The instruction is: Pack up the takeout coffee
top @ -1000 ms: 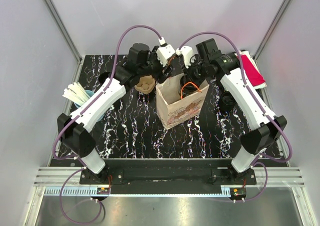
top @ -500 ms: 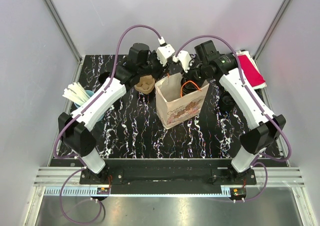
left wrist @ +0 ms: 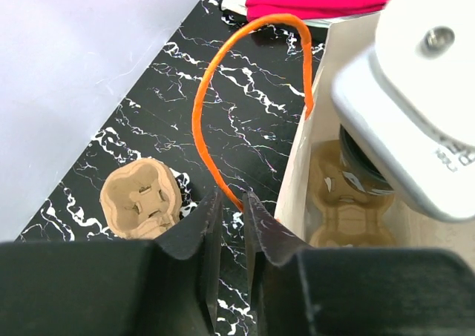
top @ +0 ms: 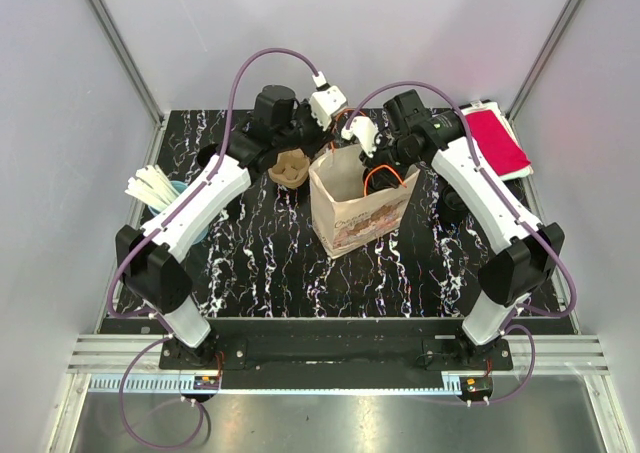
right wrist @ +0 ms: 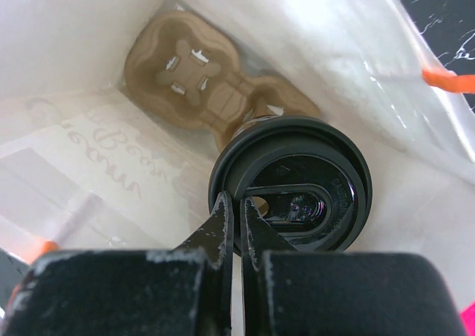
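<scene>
Both arms stretch out to the far middle of the table (top: 260, 263) and meet over the paper bag (top: 345, 223). The left arm runs up from the near left corner, with its wrist turned right toward the bag's far left rim. Its left gripper (left wrist: 232, 202) has the fingers almost together, and the bag's orange handle (left wrist: 199, 113) sits in the slit between them. Can't tell if they're actually biting on it.

The right arm comes in from the near right, folds over, and pokes the right gripper (right wrist: 236, 206) down into the bag's mouth. Its fingers are pressed tight together, right at the rim of the black lid on the coffee cup (right wrist: 293, 184). Whether they touch the lid, no idea.

The cup stands inside the bag in one pocket of a cardboard tray (right wrist: 185, 73). A loose tray (top: 291, 167) sits on the table just left of the bag.

Hard-to-see stuff: from above the cup is hidden under the right wrist. From the left wrist a white housing (left wrist: 415, 91) covers most of it. A red cloth (top: 495, 141) lies at the far right corner. Some white sticks (top: 150, 186) in a blue cup sit at the left edge, half under the left arm.
</scene>
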`<action>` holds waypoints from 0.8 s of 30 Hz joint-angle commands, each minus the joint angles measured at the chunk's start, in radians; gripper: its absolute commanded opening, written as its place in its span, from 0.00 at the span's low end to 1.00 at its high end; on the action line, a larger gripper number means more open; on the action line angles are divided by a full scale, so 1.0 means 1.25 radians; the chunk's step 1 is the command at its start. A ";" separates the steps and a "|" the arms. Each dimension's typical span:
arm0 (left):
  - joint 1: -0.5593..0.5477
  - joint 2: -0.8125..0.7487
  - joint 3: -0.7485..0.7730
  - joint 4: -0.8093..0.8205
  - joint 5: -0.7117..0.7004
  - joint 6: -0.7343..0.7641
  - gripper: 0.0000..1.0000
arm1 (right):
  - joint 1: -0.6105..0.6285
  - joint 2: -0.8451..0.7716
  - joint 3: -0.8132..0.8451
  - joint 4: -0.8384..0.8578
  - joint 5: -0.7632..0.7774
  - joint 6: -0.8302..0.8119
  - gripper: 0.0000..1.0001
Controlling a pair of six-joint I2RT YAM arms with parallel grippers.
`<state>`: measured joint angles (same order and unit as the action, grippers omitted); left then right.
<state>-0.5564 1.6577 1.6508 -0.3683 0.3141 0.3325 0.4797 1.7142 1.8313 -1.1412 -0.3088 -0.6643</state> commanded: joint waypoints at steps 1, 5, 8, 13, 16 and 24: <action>0.009 -0.020 -0.006 0.044 0.017 -0.007 0.19 | 0.006 -0.002 -0.007 -0.015 -0.028 -0.033 0.00; 0.009 -0.018 -0.005 0.044 0.021 -0.008 0.19 | 0.005 0.010 -0.006 -0.025 -0.025 -0.042 0.00; 0.009 -0.013 -0.003 0.046 0.020 -0.011 0.19 | 0.005 0.021 -0.002 -0.033 -0.020 -0.049 0.00; 0.011 -0.008 0.002 0.046 0.019 -0.018 0.20 | 0.005 0.034 -0.001 -0.043 -0.013 -0.056 0.00; 0.009 -0.008 0.003 0.047 0.017 -0.023 0.20 | 0.005 0.040 0.000 -0.045 -0.006 -0.060 0.00; 0.009 -0.004 0.008 0.044 0.020 -0.030 0.20 | 0.005 0.049 0.003 -0.043 0.008 -0.061 0.00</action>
<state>-0.5507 1.6581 1.6424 -0.3641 0.3183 0.3103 0.4797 1.7638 1.8217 -1.1843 -0.3222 -0.7181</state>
